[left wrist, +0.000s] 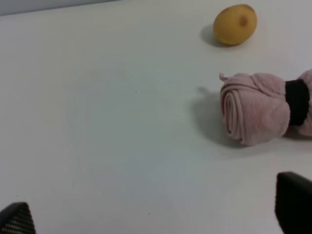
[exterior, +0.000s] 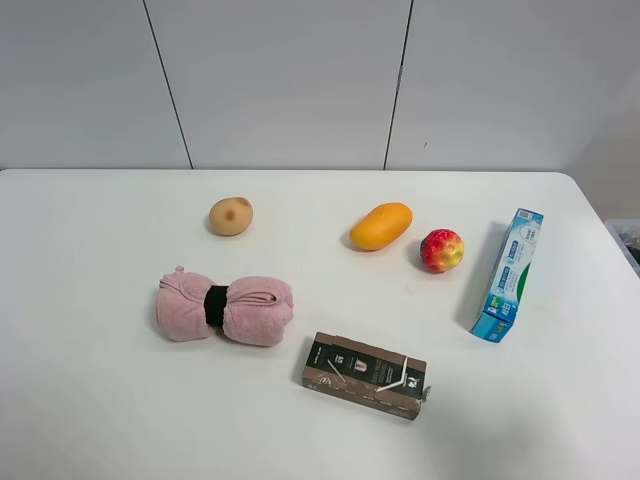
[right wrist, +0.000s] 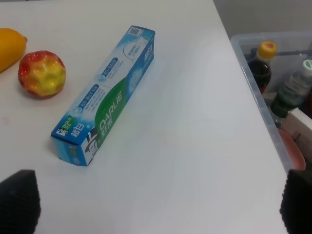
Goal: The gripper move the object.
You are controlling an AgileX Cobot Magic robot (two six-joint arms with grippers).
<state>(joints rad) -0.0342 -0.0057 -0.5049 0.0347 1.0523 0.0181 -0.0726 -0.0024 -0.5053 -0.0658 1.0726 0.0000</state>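
The object, a small red ball with yellow blotches point(exterior: 441, 250), lies on the white table right of centre, between an orange mango point(exterior: 381, 226) and a toothpaste box point(exterior: 509, 273). It also shows in the right wrist view point(right wrist: 42, 73). No arm or gripper shows in the exterior high view. My right gripper point(right wrist: 158, 202) is open and empty, its black fingertips point(right wrist: 19, 200) spread wide, well short of the ball, near the table's right edge. My left gripper point(left wrist: 156, 214) is open and empty over bare table, short of the pink towel roll point(left wrist: 258, 107).
A tan potato point(exterior: 231, 216) lies at the back left, also in the left wrist view point(left wrist: 235, 24). The pink towel roll point(exterior: 225, 309) lies left of centre. A dark flat box point(exterior: 365, 375) lies near the front. A clear bin point(right wrist: 243, 58) with bottles point(right wrist: 261, 66) stands beyond the table's right edge.
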